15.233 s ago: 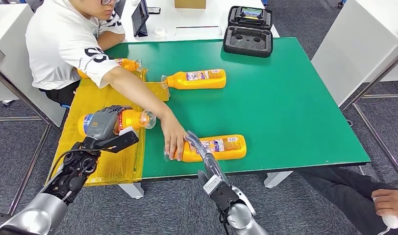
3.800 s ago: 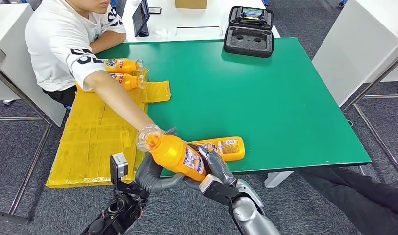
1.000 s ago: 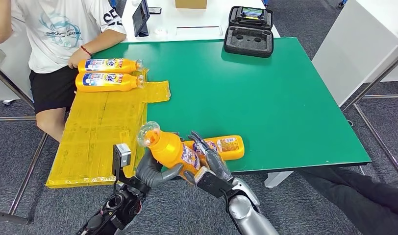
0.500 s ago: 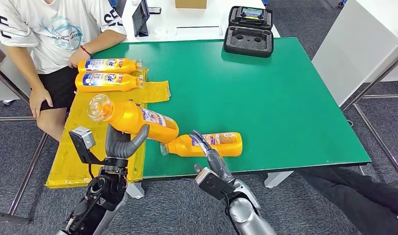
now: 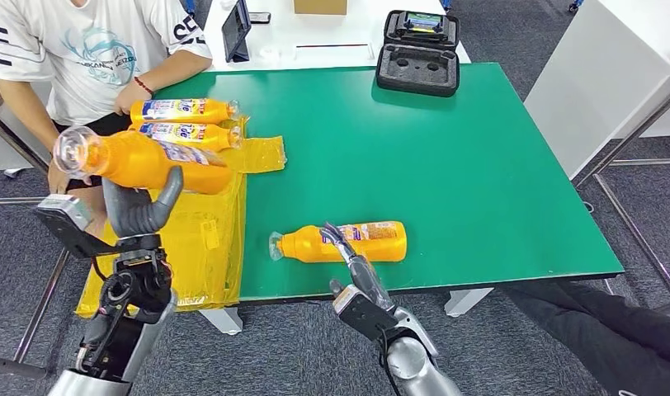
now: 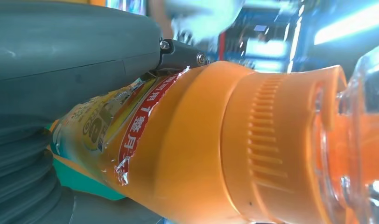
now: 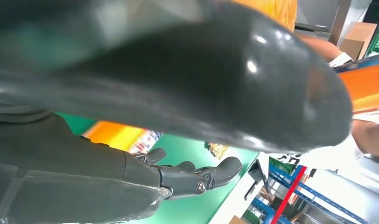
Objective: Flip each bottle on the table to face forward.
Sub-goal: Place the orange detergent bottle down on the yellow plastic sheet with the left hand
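The left hand (image 5: 140, 210) holds an orange bottle (image 5: 142, 161) up in the air, above the yellow sheet (image 5: 195, 239) at the left side of the green table (image 5: 480, 165). The fingers (image 5: 171, 186) wrap around its body. The right hand (image 5: 348, 256) holds nothing, with its fingers spread, well above a second bottle (image 5: 344, 242) lying on the table. Two more bottles (image 5: 187, 122) lie side by side near a person (image 5: 92, 49).

A person in a white printed shirt (image 5: 84, 49) sat at the far left corner of the green table (image 5: 480, 181). An open black foam-lined case (image 5: 417, 51) rested at the table's far edge, and yellow sheeting (image 5: 191, 239) covered its left side.
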